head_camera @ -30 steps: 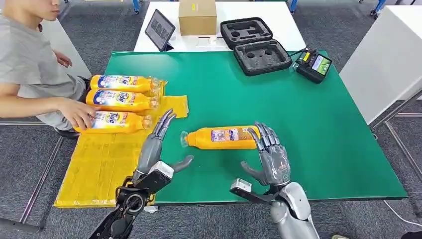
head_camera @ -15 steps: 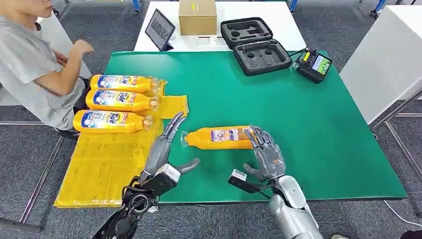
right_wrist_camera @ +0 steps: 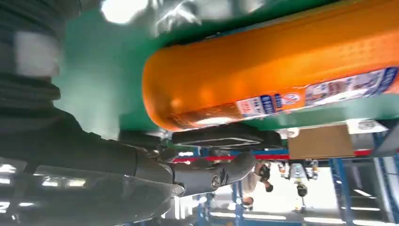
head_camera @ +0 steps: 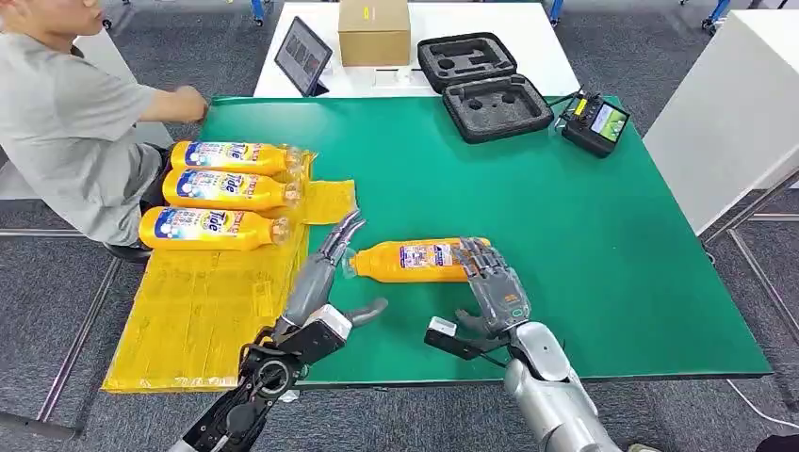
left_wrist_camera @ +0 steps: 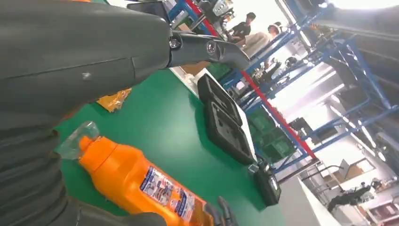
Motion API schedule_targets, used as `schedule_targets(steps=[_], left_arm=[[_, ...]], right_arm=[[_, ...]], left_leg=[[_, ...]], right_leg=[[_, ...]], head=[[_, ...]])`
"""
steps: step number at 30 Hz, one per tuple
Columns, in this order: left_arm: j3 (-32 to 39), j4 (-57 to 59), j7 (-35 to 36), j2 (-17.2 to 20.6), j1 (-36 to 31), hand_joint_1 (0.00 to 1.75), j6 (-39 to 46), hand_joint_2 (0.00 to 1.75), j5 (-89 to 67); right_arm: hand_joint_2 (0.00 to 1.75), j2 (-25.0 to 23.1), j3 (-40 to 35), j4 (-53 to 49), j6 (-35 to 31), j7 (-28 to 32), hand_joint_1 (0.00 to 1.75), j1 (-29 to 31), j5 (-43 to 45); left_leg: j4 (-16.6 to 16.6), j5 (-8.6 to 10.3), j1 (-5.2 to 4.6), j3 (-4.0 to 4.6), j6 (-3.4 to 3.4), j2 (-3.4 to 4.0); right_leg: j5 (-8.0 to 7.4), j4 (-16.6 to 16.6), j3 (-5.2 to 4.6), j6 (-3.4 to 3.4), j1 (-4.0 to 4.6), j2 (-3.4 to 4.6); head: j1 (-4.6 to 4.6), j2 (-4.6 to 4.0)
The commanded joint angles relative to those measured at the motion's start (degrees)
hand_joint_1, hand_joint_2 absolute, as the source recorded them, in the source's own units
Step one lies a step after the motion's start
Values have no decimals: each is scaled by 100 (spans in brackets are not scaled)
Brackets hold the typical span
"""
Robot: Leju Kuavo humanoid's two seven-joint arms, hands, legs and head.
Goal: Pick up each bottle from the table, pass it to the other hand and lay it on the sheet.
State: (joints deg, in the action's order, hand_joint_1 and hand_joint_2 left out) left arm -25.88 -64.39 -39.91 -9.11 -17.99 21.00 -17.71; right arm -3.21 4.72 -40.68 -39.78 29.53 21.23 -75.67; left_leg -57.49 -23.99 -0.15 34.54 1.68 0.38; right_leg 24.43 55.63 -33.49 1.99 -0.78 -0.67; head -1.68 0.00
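Both hands reach over the desk's (head_camera: 584, 217) near edge toward one orange bottle (head_camera: 419, 261) that lies on its side on the green top, cap toward the left edge. The left hand (head_camera: 320, 282) stretches out flat with its fingers (head_camera: 341, 235) straight and apart, their tips just beside the cap; the thumb sticks out sideways and holds nothing. The right hand (head_camera: 492, 287) stands at the bottle's base end, fingers spread and curved toward it; whether they touch the base is hard to tell, and nothing is clamped.

The yellow sheet (head_camera: 203, 301) hangs over the desk's left edge, and three more bottles (head_camera: 221, 193) lie side by side on its far part, leaving its near part bare. The green surface to the right of the hands is open up to the right edge. Along the far edge sit a black foam case (head_camera: 483, 87) and a controller (head_camera: 594, 122).

A person (head_camera: 66, 122) sits at the far left corner, cut off by the frame. In the right wrist view the bottle's base is blurred.
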Motion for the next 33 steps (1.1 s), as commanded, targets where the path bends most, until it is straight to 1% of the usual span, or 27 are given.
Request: schedule_targets(steps=[1, 8, 13, 14, 17, 21, 26, 30, 33], left_arm=[[-182, 577, -9, -1, -321, 0, 52, 175, 56], [-214, 591, -9, 16, -336, 0, 67, 175, 87], [-311, 686, -9, 20, -414, 0, 140, 175, 208], [-331, 709, -9, 24, -429, 0, 158, 175, 236], [-364, 760, -9, 19, -472, 0, 190, 175, 292], [-370, 894, -9, -18, -574, 0, 203, 175, 308], [-374, 951, -9, -25, -601, 0, 235, 175, 307], [-361, 1007, -9, -34, -628, 0, 252, 175, 331], [-365, 1020, -9, -18, -611, 0, 297, 175, 344]], right_arm=[[175, -85, -51, 156, -22, 92, 0, 282, -21], [175, -92, -33, 163, -22, 130, 0, 323, -74], [175, -174, 143, 975, -22, 529, 0, 833, 464], [175, -201, 125, 1112, -22, 495, 0, 908, 488], [175, -241, 182, 1663, -22, 715, 0, 1224, 841], [175, -354, 38, 1903, -22, 696, 0, 1417, 815], [175, -395, -47, 1902, -22, 662, 0, 1424, 753], [175, -434, -125, 1995, -22, 603, 0, 1511, 713], [175, -446, -141, 2212, 92, 562, 0, 1577, 810]], left_leg=[[0, -5, 3, -11, -9, 3], [-1, -2, 3, -4, -6, 3], [-3, -6, 4, -9, -10, 10], [0, -3, 2, -8, -7, 11], [-4, -6, 6, -11, -10, 13], [-3, -5, 6, -11, -9, 11], [0, -4, 4, -12, -8, 3], [-1, -3, 2, -6, -6, 10], [-3, -5, 6, -13, -10, 6]], right_leg=[[3, 0, 9, -7, 2, 9], [1, 0, 2, -5, 3, 7], [1, 2, 6, -8, 3, 17], [-1, 1, 3, -6, 1, 16], [1, 2, 7, -8, 5, 19], [1, 1, 7, -8, 5, 17], [4, 1, 9, -7, 3, 8], [0, 3, 2, -5, 2, 15], [3, 2, 10, -9, 5, 14]], head=[[-2, 0], [-2, 0], [0, 0], [-2, 0], [-2, 0], [-2, 0], [0, 0], [-2, 0], [0, 0]])
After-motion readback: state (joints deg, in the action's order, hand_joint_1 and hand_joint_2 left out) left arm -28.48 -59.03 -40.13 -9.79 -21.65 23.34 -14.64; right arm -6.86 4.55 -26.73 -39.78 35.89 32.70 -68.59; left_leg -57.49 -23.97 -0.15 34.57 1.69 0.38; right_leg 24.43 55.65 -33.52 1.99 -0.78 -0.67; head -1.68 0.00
